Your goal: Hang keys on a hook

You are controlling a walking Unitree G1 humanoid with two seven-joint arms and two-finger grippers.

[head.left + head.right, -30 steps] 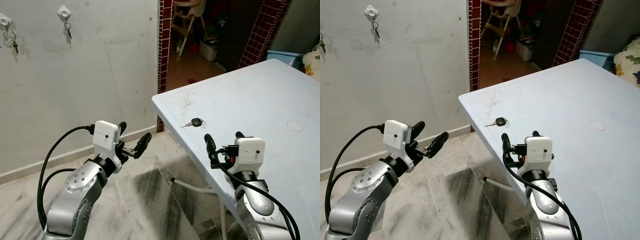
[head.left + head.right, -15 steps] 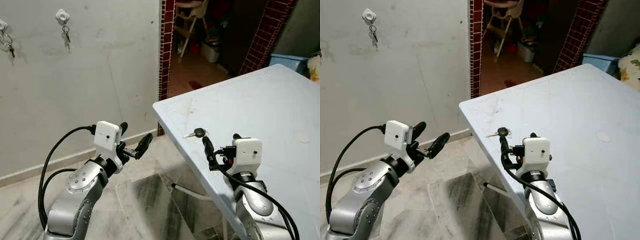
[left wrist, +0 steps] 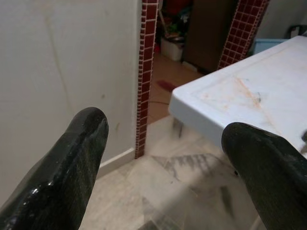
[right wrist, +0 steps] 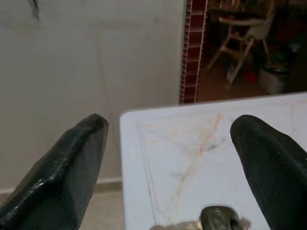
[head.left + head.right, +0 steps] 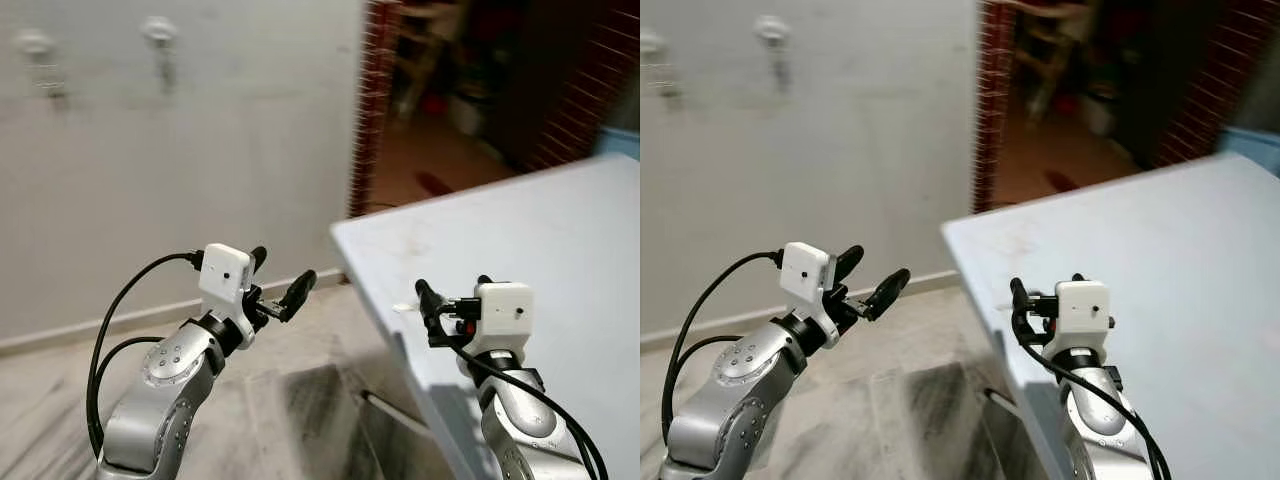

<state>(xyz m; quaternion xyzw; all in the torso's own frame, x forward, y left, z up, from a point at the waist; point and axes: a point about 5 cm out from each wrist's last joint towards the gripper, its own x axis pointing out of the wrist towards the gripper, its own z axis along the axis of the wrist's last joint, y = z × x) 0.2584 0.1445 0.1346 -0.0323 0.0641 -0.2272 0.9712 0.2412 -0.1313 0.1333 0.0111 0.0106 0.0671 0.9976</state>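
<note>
We are holding our right gripper [image 4: 168, 163] wide open and empty over the smooth white table [image 4: 268, 143], the black-headed key [image 4: 216, 221] lying just before it; our left gripper [image 5: 275, 290] is hovering open and empty.

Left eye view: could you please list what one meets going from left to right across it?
Wall hooks → left end effector → brick doorway edge → right end effector, over the white table.

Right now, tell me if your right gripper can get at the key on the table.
Probably yes: the right gripper is open, with the key on the table just ahead, between its fingers, and nothing in between.
</note>
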